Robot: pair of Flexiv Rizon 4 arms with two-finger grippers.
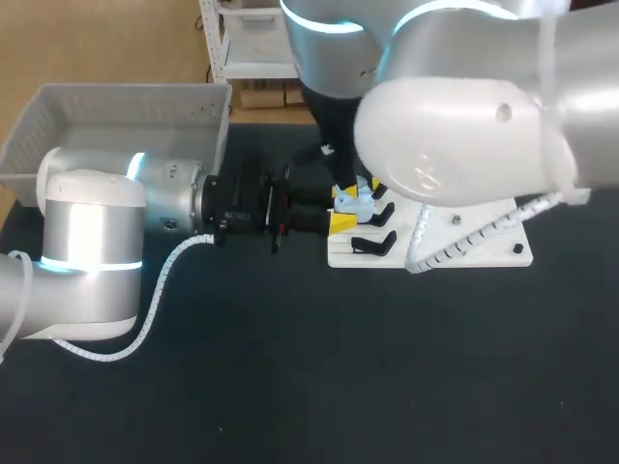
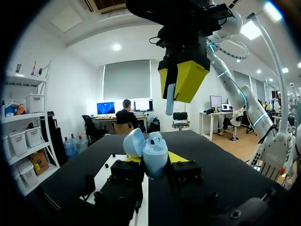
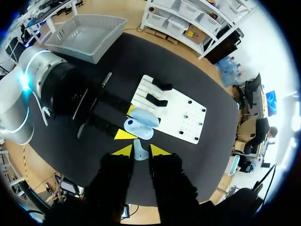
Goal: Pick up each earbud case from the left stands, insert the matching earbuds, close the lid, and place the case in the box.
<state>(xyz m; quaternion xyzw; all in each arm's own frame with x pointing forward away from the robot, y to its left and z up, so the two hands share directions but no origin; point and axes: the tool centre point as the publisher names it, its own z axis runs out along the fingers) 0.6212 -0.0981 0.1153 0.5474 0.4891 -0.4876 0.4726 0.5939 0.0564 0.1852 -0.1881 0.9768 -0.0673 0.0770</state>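
Right gripper (image 3: 140,149): my fingers are drawn narrow and pinch a pale blue earbud (image 2: 170,100) from two sides, its stem hanging below the yellow tips. Directly under it, apart from it, is the earbud case (image 2: 154,153), pale blue, with its lid (image 2: 133,142) swung open to one side.

Left gripper (image 2: 153,161): it reaches in level from the opposite side and clamps the lower body of the case between its two tips, cavity facing up towards the earbud.

Just beyond the case lies the white stand board (image 3: 181,113) with black stands (image 3: 156,100). The grey box (image 1: 126,92) sits well away, behind my left arm.

Hazards, as I judge them: if the earbud is not lined up with its socket, it may catch on the cavity edge and twist out of my pinch. A hard downward push could make the case slip or tilt in the left grip. The raised lid stands close to my descent path, and a fingertip striking it could knock it shut or lever the case loose.
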